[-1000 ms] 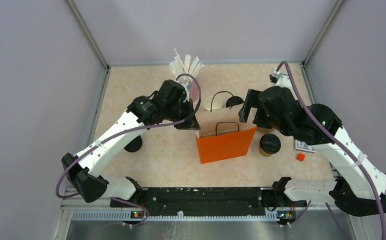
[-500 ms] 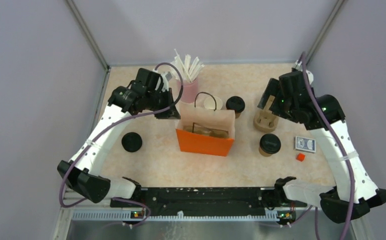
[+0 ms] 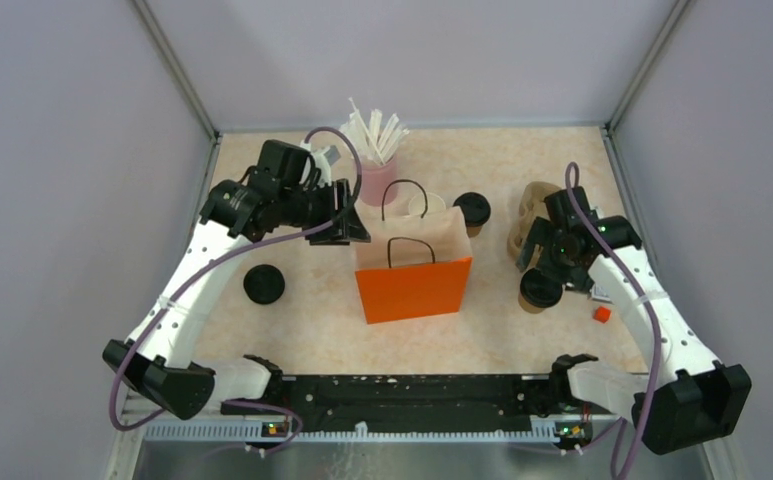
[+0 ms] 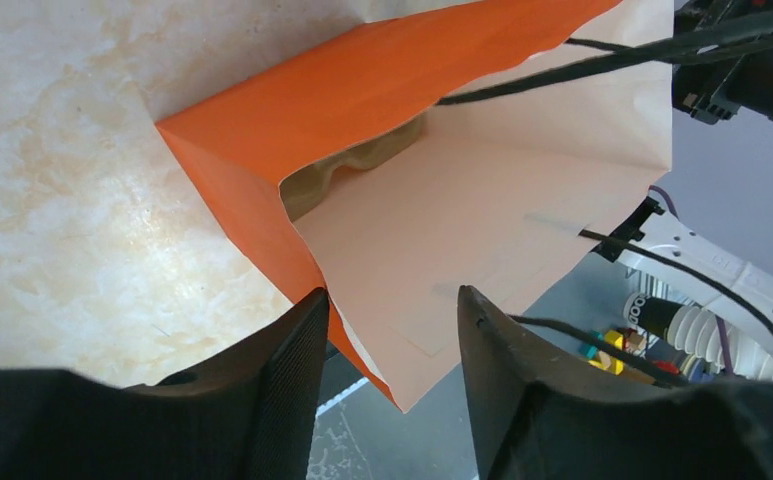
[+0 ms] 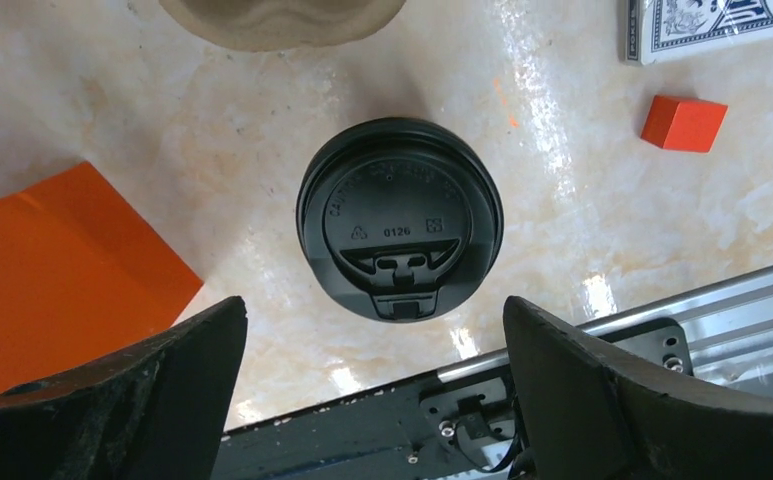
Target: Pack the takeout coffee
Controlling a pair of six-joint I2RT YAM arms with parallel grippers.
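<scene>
Now, your step in hand is the grasp on the lidded cup (image 3: 540, 288) standing on the table (image 3: 302, 330) just right of the orange bag (image 3: 412, 288), outside it. Your right gripper (image 5: 374, 312) hangs above it with fingers (image 5: 142, 400) spread wide and empty, one to each side of the black lid (image 5: 399, 218). From the wrist view the cup looks about centred side to side, so keep that line and descend straight. Go down past the lid's rim and close on the brown paper wall beneath it, gently: I judge a paper cup will buckle under a hard squeeze, and pressure on the lid alone could pop it loose. Mind the cup carrier (image 3: 530, 215) just behind the cup, and the red block (image 5: 684, 122) and card pack (image 5: 707, 20) off to its right; none touches it. Your left gripper (image 4: 390, 300) sits at the bag's left rim, fingers parted, the paper wall between them but not pinched. That mouth should be wide before the cup travels over, and you have just let go of the rim there, so back away gently from the bag, which looks light enough to tip. A second lidded cup (image 3: 472, 208) stands behind the bag's right corner, also unpacked.
</scene>
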